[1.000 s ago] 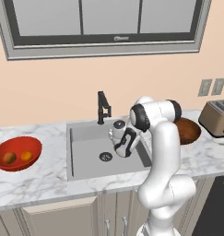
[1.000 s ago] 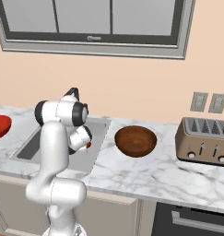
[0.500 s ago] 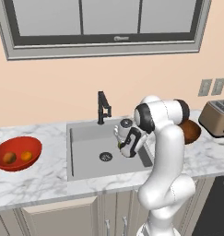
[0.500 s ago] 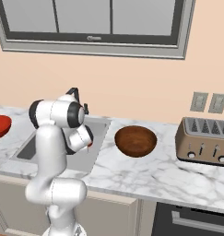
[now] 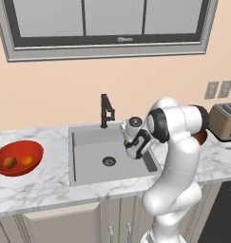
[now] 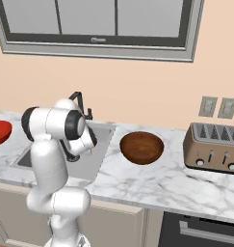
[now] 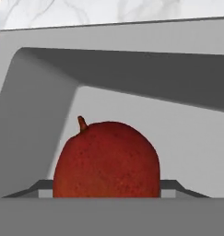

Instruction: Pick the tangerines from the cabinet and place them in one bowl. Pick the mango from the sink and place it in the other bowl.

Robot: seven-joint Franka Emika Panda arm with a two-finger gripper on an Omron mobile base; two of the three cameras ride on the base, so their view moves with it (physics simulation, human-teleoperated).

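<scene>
Two bowls sit on the marble tabletop (image 5: pixel 36 182); the sink (image 5: pixel 88 159) takes the middle of the left base view, black faucet (image 5: pixel 106 110) at its back edge; red bowl (image 5: pixel 17 157) at far left holds both tangerines (image 5: pixel 18 162); brown bowl (image 6: pixel 141 147) sits centre-right in the right base view, toaster (image 6: pixel 214 148) beside it; the gripper (image 5: pixel 128 142) hangs over the sink's right side, jaws wide apart around the mango (image 7: pixel 107 160), which looms red at bottom centre of the hand view, stem up.
</scene>
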